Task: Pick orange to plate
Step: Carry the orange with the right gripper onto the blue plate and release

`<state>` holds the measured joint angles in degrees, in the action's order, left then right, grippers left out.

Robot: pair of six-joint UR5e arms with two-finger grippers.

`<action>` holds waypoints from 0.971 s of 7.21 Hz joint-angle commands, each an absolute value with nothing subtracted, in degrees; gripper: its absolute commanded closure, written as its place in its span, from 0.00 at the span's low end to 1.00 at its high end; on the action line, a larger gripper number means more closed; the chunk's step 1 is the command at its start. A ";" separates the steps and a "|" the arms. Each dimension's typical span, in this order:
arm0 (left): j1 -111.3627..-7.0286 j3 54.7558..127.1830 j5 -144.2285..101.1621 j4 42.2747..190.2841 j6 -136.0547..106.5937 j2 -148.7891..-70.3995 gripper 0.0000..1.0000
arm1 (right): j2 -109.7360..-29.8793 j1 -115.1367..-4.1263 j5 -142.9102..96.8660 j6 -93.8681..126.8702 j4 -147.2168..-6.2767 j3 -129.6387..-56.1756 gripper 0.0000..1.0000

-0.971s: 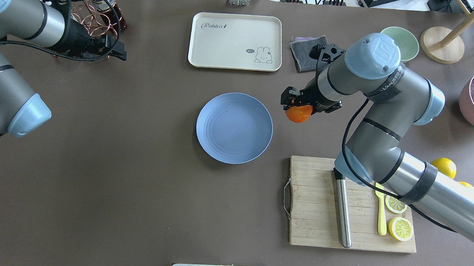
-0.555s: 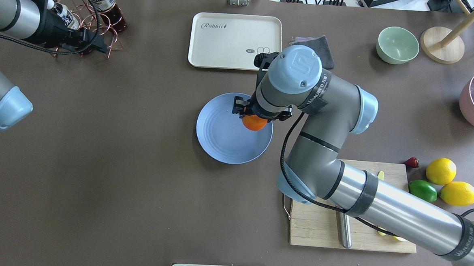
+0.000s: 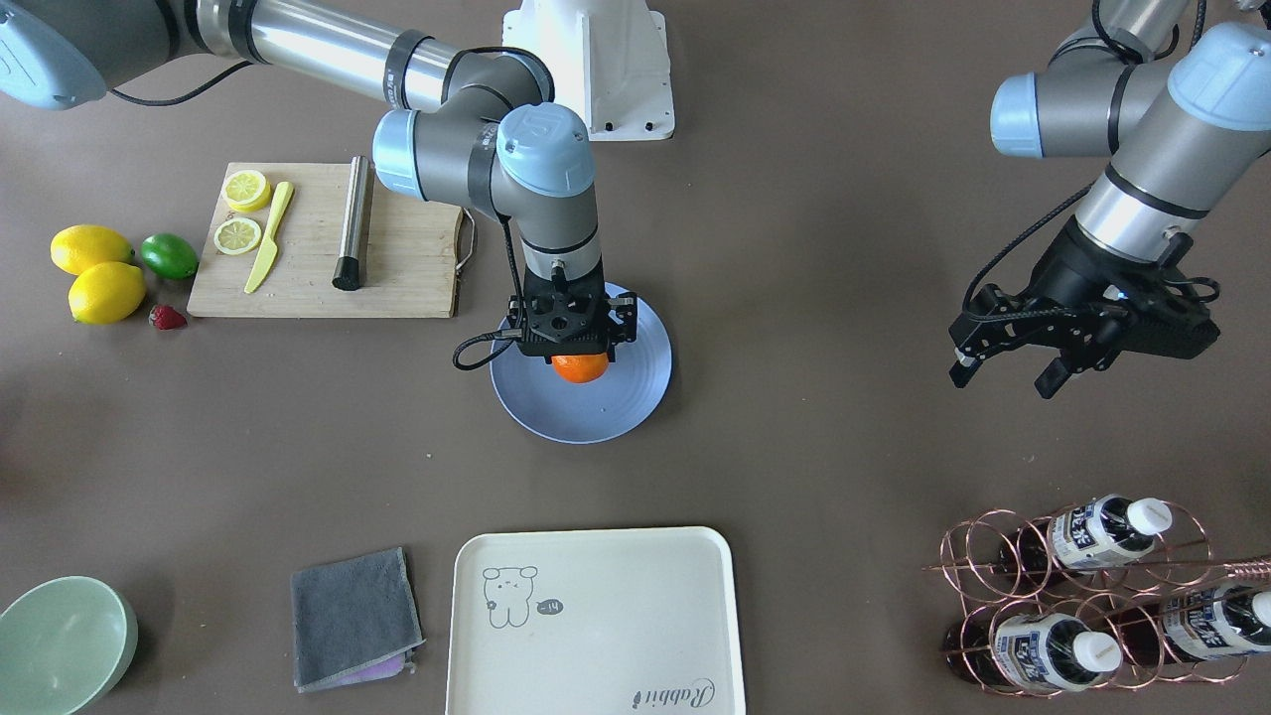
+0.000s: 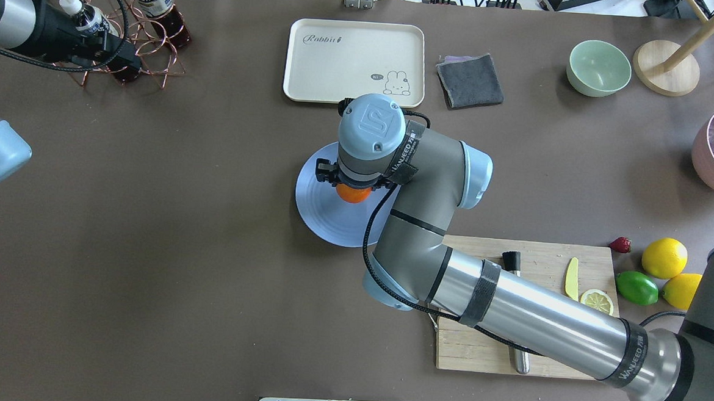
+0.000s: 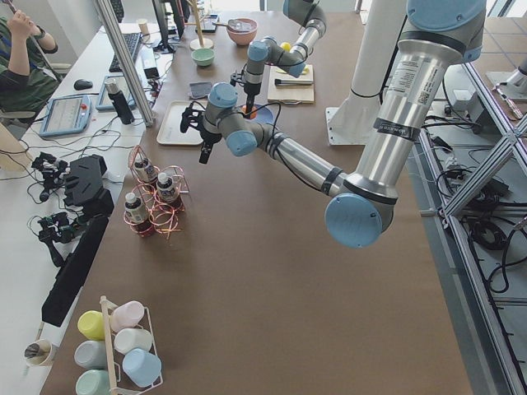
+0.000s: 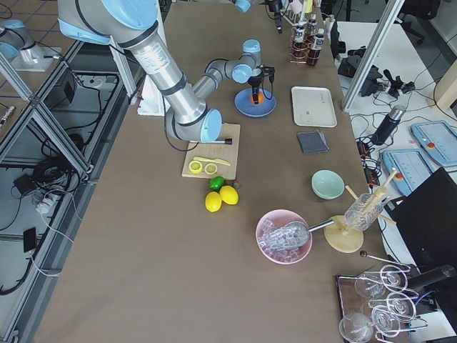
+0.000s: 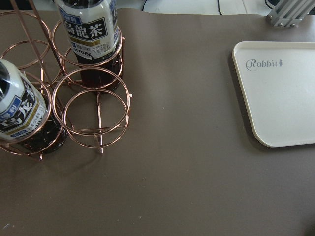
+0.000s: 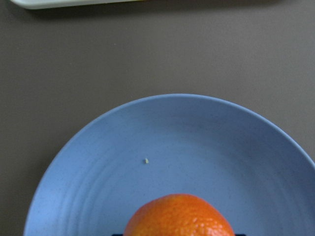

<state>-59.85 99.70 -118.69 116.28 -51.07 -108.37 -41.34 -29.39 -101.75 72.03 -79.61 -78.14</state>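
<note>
The overhead camera sat behind the robot, looking forward and down over the middle of the table. The front-facing camera looked steeply down from the opposite side, so both shared the plate [image 4: 316, 213] and cream tray [image 4: 352, 53], turned end for end. Two side cameras stood high and far off at the table's ends, looking along it. The left wrist camera hung close over the bottle rack [image 7: 99, 123] and a tray corner. The right wrist camera sat very close above plate and orange [image 8: 179, 216].
</note>
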 commanded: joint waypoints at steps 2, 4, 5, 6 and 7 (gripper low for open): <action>-60.46 99.67 -118.83 116.28 -51.15 -108.28 0.02 | -41.31 -28.04 -101.43 72.16 -78.84 -76.90 0.91; -60.47 99.58 -118.74 116.37 -51.15 -107.93 0.02 | -41.22 -27.77 -101.43 72.60 -78.75 -77.08 0.00; -60.47 99.58 -118.74 116.45 -51.07 -107.93 0.02 | -41.05 -29.34 -101.77 72.60 -79.01 -77.60 0.00; -60.47 99.67 -118.83 116.46 -51.06 -107.84 0.02 | -40.17 -31.88 -103.26 72.34 -79.97 -78.56 0.00; -60.56 100.19 -119.00 116.54 -51.06 -106.80 0.02 | -39.99 -34.69 -107.45 71.81 -84.07 -82.23 0.00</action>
